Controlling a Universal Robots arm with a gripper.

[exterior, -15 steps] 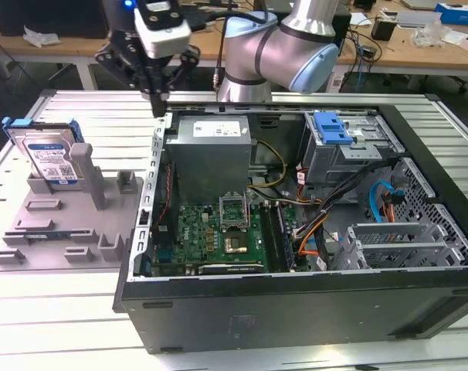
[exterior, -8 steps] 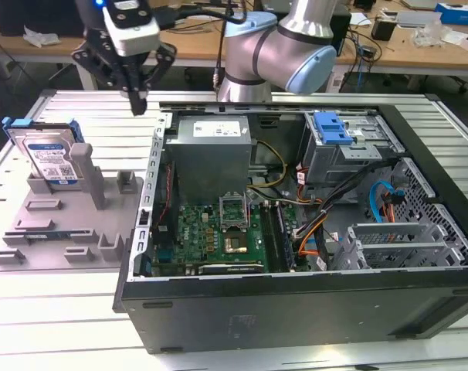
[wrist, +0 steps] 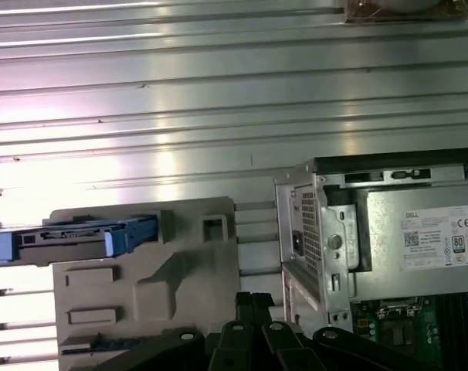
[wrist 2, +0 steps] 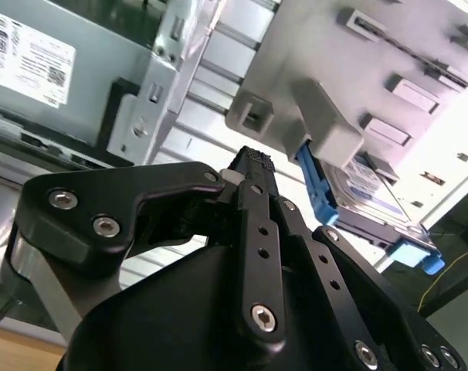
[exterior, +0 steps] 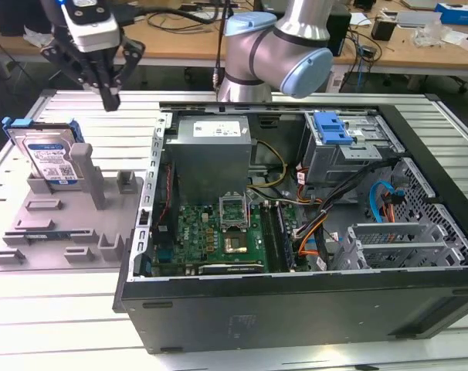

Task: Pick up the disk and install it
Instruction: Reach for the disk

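Observation:
The disk (exterior: 49,158) is a silver-grey drive with a white-and-blue label and a blue carrier frame. It stands on edge in a slot of the grey holder (exterior: 64,232), at the exterior view's left. It also shows in both wrist views, as disk (wrist 2: 373,193) and disk (wrist: 72,239). My gripper (exterior: 110,99) hangs in the air above the holder, up and to the exterior view's right of the disk and apart from it. Its black fingers (wrist 2: 249,166) are pressed together with nothing between them, and the fingertips (wrist: 253,301) point down at the holder's edge.
An open computer case (exterior: 141,232) lies at the exterior view's right of the holder. Inside it are a grey power supply box (exterior: 211,143), a green board (exterior: 211,232) and a drive cage with a blue latch (exterior: 330,127). The ribbed metal table (exterior: 33,309) carries it all.

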